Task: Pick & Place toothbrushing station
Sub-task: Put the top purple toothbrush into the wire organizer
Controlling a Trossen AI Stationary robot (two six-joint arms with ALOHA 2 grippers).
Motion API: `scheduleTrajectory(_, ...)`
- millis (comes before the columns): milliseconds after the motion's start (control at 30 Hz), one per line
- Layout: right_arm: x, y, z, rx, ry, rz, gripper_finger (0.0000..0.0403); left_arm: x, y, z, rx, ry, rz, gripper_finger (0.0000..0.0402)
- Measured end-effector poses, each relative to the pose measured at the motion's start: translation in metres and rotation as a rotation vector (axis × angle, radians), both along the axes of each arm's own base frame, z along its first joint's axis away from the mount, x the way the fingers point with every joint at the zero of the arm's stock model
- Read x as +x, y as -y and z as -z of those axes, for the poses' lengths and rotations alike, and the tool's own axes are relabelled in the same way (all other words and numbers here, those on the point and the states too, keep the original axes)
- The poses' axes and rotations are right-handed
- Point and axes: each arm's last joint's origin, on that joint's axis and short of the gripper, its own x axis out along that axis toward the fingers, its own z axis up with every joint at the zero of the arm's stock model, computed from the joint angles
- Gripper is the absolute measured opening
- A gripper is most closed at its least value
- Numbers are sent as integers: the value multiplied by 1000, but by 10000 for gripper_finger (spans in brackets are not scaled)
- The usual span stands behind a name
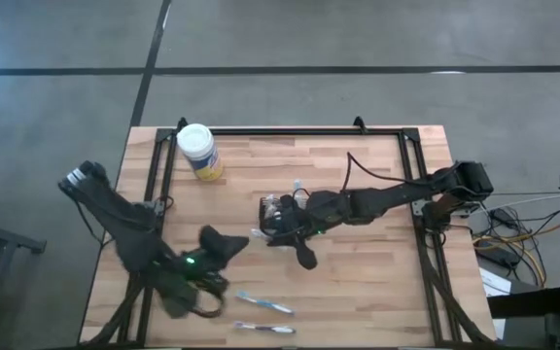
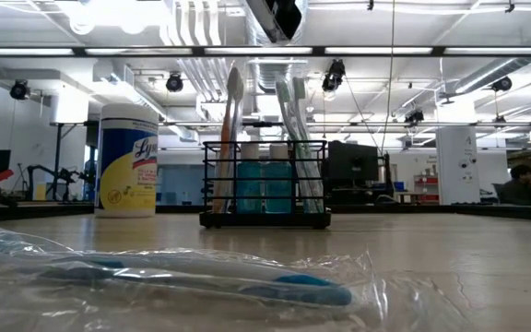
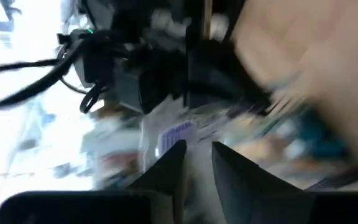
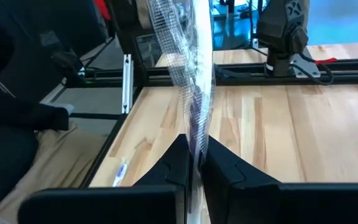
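We see the right gripper [image 4: 194, 163] pinching a wrapped toothbrush [image 4: 194, 93] upright in its jaws, beside the toothbrushing station [image 1: 280, 219]. Next, we judge, it must lower into a compartment. The left gripper [image 3: 197, 165] seems narrowly parted, holding nothing we can make out.

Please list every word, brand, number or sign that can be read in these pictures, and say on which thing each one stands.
"Lysol", partly readable: on the yellow label of the white-lidded tub, low view.
Small print below the brand on that label: too small to read.
Purple-printed label in the left wrist view: too blurred to read.
Wrapped toothbrushes and black wire-mesh caddy: no readable text.
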Motion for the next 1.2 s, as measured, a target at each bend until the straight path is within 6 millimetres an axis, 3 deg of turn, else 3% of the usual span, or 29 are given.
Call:
scheduleTrajectory(167,-2,-5,-2,-16,16,-19,15,-44,-28,-33,-498,11,204,92)
scheduleTrajectory(267,-2,-10,-4,-37,50,-38,15,-65,-45,-41,-752,51,266,88)
scheduleTrajectory(367,-2,-14,-9,-72,111,-60,15,-80,-58,-26,-885,112,298,78)
scheduleTrajectory(567,0,-17,-15,-130,197,-24,15,-95,-75,31,-1037,427,394,56)
scheduleTrajectory(700,1,-16,-17,-154,227,22,15,-98,-89,56,-1108,667,367,49)
scheduleTrajectory(833,1,-14,-19,-197,253,78,18,-93,-102,61,-1109,754,300,60)
scheduleTrajectory(1200,2,-12,-20,-239,262,160,25,-50,-105,43,-1148,570,346,163)
